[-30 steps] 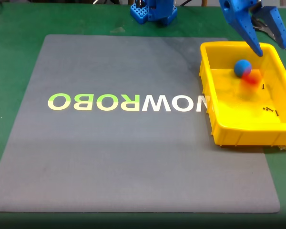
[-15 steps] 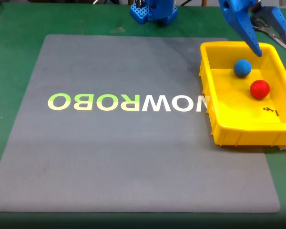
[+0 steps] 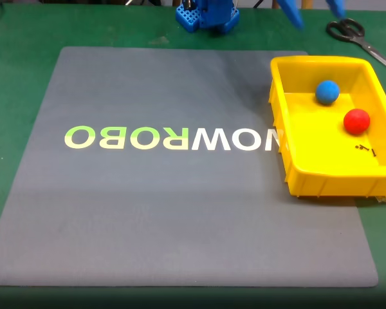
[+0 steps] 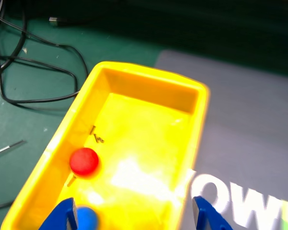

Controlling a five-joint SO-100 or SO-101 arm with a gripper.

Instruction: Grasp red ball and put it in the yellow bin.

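**Red ball lies in the yellow bin, gripper raised and spread**

In the fixed view, a grey rectangular mat (image 3: 180, 167) with the upside-down lettering "NOWROBO" (image 3: 172, 138) covers the green table (image 3: 19, 58). The blue base of the arm (image 3: 209, 14) stands at the top edge. To the right, the bright yellow rectangular plastic bin (image 3: 289, 164) sits on the mat's right edge. Inside it, a small blue foam-like ball (image 3: 327, 91) rests near the far wall, and the small matte red ball (image 3: 356, 120) lies apart from it, close to the right wall. A few tiny dark screws (image 3: 365, 149) lie on the bin floor. Black-handled scissors (image 3: 347, 29) lie on the table beyond the bin.

In the wrist view, the blue two-finger gripper (image 4: 134, 216) hangs above the bin, its fingertips (image 4: 62, 215) spread wide with nothing between them.
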